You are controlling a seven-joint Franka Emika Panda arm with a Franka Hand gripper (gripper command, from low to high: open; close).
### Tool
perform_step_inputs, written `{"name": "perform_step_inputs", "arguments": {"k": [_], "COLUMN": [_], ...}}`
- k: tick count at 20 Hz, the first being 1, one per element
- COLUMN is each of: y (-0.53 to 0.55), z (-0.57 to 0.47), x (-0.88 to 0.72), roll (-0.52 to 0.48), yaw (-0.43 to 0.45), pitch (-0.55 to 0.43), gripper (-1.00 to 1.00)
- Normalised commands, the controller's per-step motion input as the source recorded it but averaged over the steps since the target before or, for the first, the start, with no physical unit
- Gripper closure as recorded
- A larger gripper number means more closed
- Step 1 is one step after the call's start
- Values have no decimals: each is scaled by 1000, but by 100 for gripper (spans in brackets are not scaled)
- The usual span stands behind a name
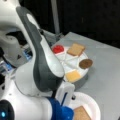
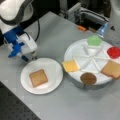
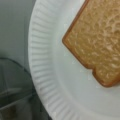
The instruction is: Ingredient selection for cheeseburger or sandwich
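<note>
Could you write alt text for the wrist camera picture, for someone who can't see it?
A brown toast square lies flat on a white ridged paper plate, filling the upper right of the close-up. Grey table shows at the left; the gripper itself does not show.

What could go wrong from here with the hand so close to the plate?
The hand hangs at the paper plate's rim; a low move could catch and shove the light plate, shifting the toast square on it. On the divided tray, the cheese square sits by the rim nearest the plate and could be knocked off.
</note>
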Motion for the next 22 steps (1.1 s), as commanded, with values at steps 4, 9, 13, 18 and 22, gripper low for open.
{"name": "perform_step_inputs", "arguments": {"k": [4,9,13,18,22], "y": [449,546,530,494,356], "z": [246,173,43,1,18], "x": [-436,-583,-624,-601,-498], "roll": [-536,-571,-588,-583,-475], "yaw": [-260,-192,-170,-179,-195], "pitch": [54,-28,-95,11,16], "gripper": [-100,-100,-100,-100,-100]}}
